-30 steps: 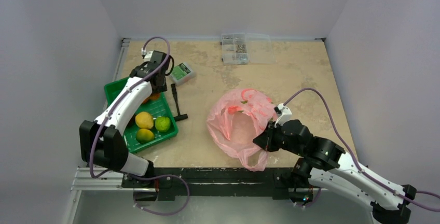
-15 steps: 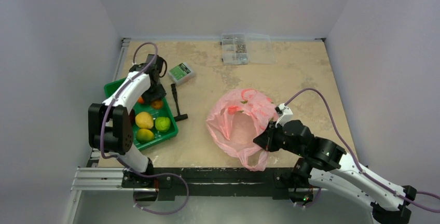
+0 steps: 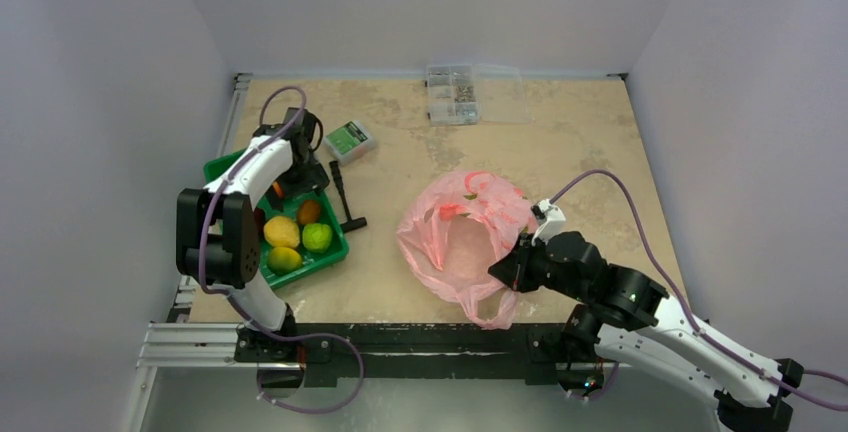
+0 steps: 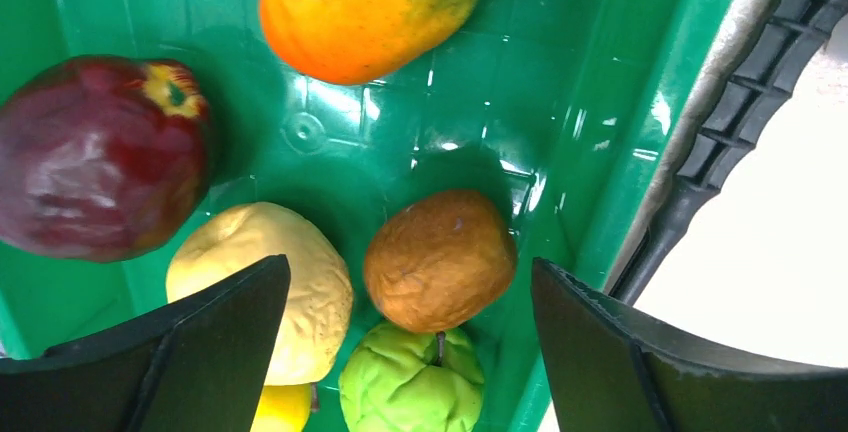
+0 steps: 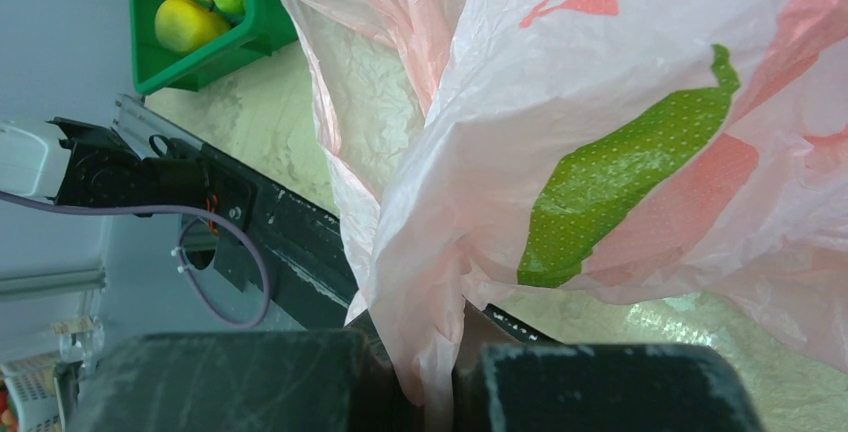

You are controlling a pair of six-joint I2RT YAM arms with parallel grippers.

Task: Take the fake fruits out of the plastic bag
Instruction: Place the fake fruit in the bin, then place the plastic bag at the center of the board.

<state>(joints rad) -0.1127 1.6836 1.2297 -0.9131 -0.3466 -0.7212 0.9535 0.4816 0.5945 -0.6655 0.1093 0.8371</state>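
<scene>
The pink plastic bag [image 3: 455, 237] lies crumpled at mid-table, its mouth towards the left. My right gripper [image 3: 512, 272] is shut on a twisted fold of the bag [image 5: 560, 132] at its near right edge, and the pinched fold shows between the fingers of the right gripper [image 5: 440, 377]. My left gripper [image 4: 408, 287] is open and empty above the green tray [image 4: 560, 102]. Below it lie a brown-orange fruit [image 4: 440, 257], a pale yellow one [image 4: 265, 292], a lime green one [image 4: 415, 382], a dark red one [image 4: 95, 182] and an orange-yellow one [image 4: 370, 2]. No fruit shows inside the bag.
The green tray [image 3: 335, 247] sits at the left by the wall. A black T-shaped tool [image 3: 343, 202] lies against its right side. A small green-labelled box [image 3: 352, 139] and a clear parts organiser [image 3: 452, 82] stand farther back. Walls close in on three sides.
My left arm has folded back and its gripper has drawn nearer over the tray. The brown-orange fruit now lies free beside the lime green one. The right arm and the bag have not moved.
</scene>
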